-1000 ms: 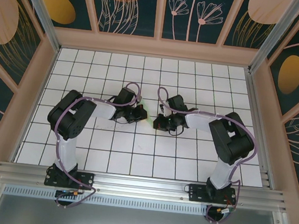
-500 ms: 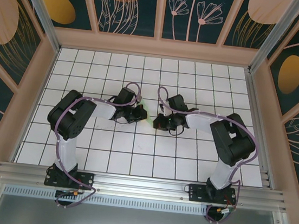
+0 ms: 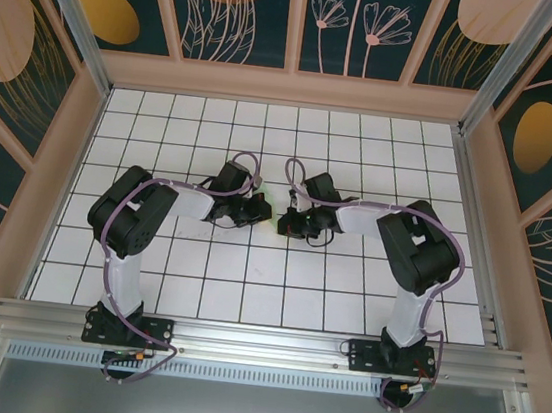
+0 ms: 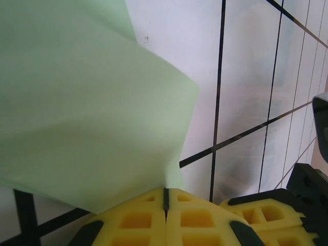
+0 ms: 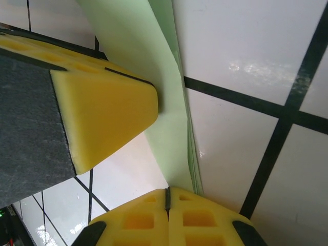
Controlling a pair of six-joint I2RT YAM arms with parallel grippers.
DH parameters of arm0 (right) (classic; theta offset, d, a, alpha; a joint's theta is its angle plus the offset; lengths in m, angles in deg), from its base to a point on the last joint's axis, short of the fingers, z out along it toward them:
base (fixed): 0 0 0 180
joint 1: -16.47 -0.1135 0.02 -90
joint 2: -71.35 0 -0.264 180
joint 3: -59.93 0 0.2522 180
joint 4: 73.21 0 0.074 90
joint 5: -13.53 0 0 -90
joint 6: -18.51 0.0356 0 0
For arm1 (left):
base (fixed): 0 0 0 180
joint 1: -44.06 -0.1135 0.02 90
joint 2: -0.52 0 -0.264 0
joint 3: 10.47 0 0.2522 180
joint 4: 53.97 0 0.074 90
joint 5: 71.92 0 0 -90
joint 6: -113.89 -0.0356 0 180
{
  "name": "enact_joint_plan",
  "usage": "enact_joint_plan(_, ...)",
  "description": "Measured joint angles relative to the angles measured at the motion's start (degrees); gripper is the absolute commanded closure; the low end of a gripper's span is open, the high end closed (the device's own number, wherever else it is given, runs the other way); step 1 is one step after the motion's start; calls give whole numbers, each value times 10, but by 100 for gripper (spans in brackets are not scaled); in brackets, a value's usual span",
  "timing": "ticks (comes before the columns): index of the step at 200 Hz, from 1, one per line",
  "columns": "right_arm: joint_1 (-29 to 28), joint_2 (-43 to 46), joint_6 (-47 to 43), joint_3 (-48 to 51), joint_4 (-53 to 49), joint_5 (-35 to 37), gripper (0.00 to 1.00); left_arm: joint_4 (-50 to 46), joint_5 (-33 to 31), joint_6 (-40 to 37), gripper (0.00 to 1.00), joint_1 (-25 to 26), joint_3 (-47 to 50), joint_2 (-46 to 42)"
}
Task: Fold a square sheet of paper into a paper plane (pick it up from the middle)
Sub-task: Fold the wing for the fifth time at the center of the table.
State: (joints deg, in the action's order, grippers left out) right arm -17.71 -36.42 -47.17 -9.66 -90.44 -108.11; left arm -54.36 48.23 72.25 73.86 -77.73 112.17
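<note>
— How do the left jaws stand?
— Shut. In the left wrist view their two yellow pads (image 4: 138,220) meet at a thin seam. The pale green paper (image 4: 77,113) comes out of that seam, so they are closed on it.
— Where does the paper go from there?
— It fans up and to the left of the pads, a broad curved flap over the white gridded worktop (image 4: 246,77). Its right-hand edge runs back down to the seam.
— And the right jaws?
— Also closed on the paper. In the right wrist view their pads (image 5: 200,220) press together, and the paper (image 5: 169,128) rises from between them as a narrow strip. Layered edges show along its right side, so it is folded there.
— How near are the two pairs?
— Very near. The left jaws' pad (image 5: 102,113) sits just left of the strip, its tip against the paper. Seen from the left wrist, the right jaws' pads (image 4: 256,218) lie just right of the left ones.
— And from above?
— The left arm (image 3: 139,215) and right arm (image 3: 417,249) both reach inward, and their jaws meet tip to tip. The paper between them shows as a small pale green patch there.
</note>
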Motion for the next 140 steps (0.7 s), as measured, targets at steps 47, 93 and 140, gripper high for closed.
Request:
enact_joint_plan(47, 7, 5, 0, 28, 39, -9, 98, -17, -4, -15, 91, 1, -10, 0)
enact_joint_plan(93, 10, 10, 0, 54, 84, -15, 99, -36, -8, -40, 90, -3, -20, 0)
enact_joint_plan(140, 12, 10, 0, 61, 95, -19, 99, -52, -28, -78, 87, -47, -37, 3)
